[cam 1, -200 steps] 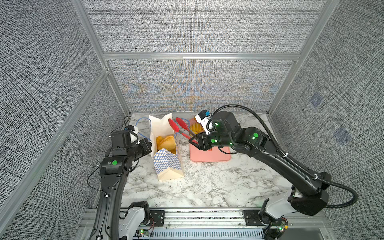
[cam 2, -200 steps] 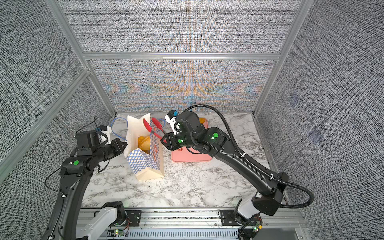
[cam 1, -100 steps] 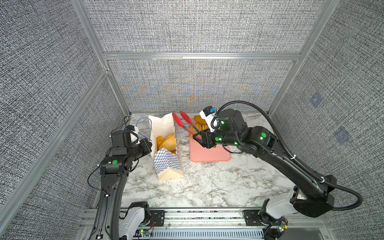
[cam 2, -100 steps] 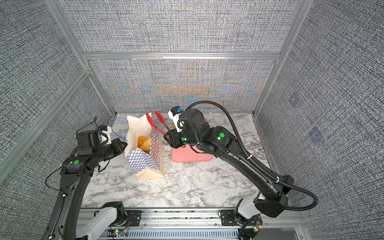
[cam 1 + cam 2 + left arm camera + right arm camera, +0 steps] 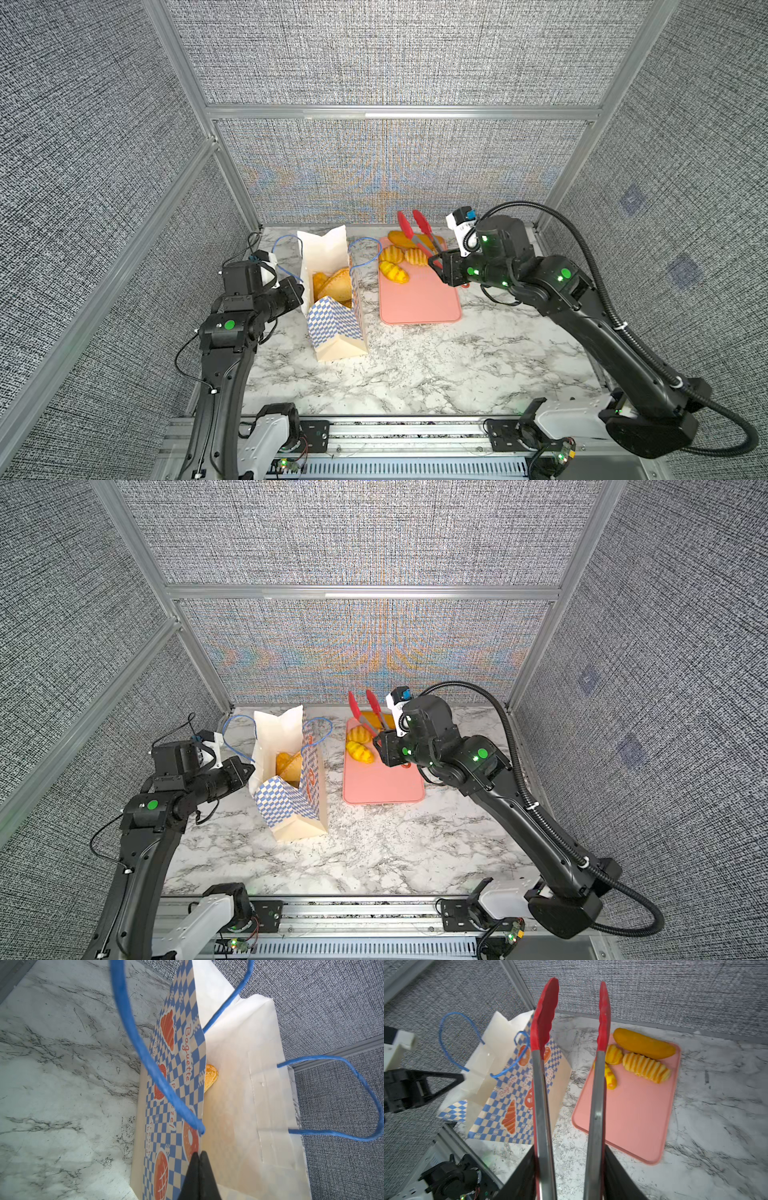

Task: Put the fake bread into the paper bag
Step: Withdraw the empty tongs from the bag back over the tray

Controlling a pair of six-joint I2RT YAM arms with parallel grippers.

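Note:
The paper bag (image 5: 337, 332) (image 5: 291, 808) stands open on the marble top, with two golden pieces of fake bread (image 5: 334, 284) (image 5: 289, 764) inside. My left gripper (image 5: 199, 1155) (image 5: 297, 286) is shut on the bag's left rim (image 5: 239, 1084). More fake bread lies at the far end of the pink tray (image 5: 637, 1109): a long loaf (image 5: 643, 1046), a ridged roll (image 5: 646, 1068) and smaller pieces (image 5: 395, 270). My right gripper (image 5: 568, 1151) (image 5: 436, 264) is shut on the red tongs (image 5: 544, 1022) (image 5: 415, 226). The tong tips stand apart and empty, raised above the tray's far end.
The pink tray (image 5: 419, 303) (image 5: 382, 783) lies just right of the bag. The bag's blue cord handles (image 5: 133, 1032) (image 5: 365, 253) loop outward on both sides. The back wall (image 5: 395, 174) stands close behind the bag and tray.
My right arm has carried the empty tongs rightward, from over the bag's mouth to above the tray's far end. The left gripper and the bag have not moved.

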